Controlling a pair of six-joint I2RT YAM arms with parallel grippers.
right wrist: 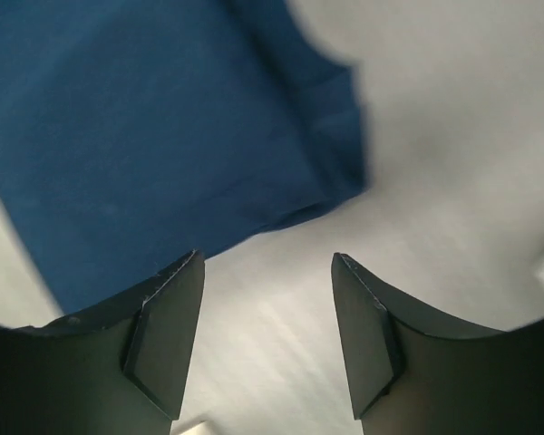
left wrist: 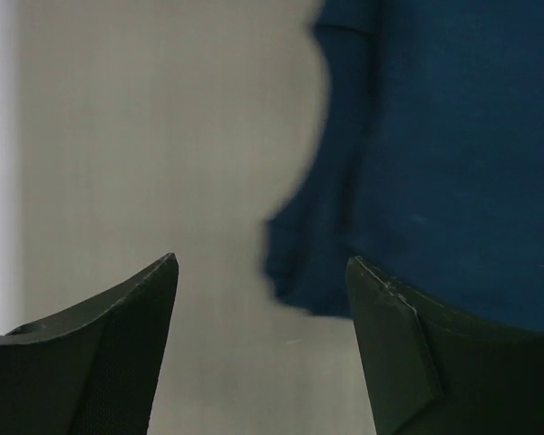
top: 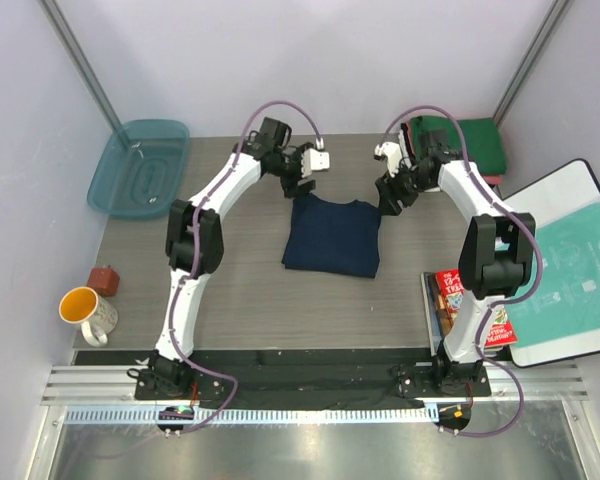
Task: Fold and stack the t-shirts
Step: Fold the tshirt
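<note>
A dark navy t-shirt [top: 332, 236] lies folded into a rough rectangle in the middle of the table. My left gripper [top: 302, 186] hovers just off its far left corner, open and empty; in the left wrist view [left wrist: 263, 272] the shirt [left wrist: 453, 163] fills the upper right. My right gripper [top: 390, 196] hovers off the far right corner, open and empty; in the right wrist view [right wrist: 267, 263] the shirt [right wrist: 163, 118] fills the upper left. A folded green shirt [top: 462, 140] sits at the back right on a salmon-red one [top: 493, 181].
A teal plastic tray [top: 140, 168] lies at the back left. A yellow-lined mug [top: 88, 311] and a small red-brown block [top: 104, 279] stand at the left edge. A red booklet [top: 470, 305] and a white board with a teal-printed bag [top: 570, 262] lie on the right.
</note>
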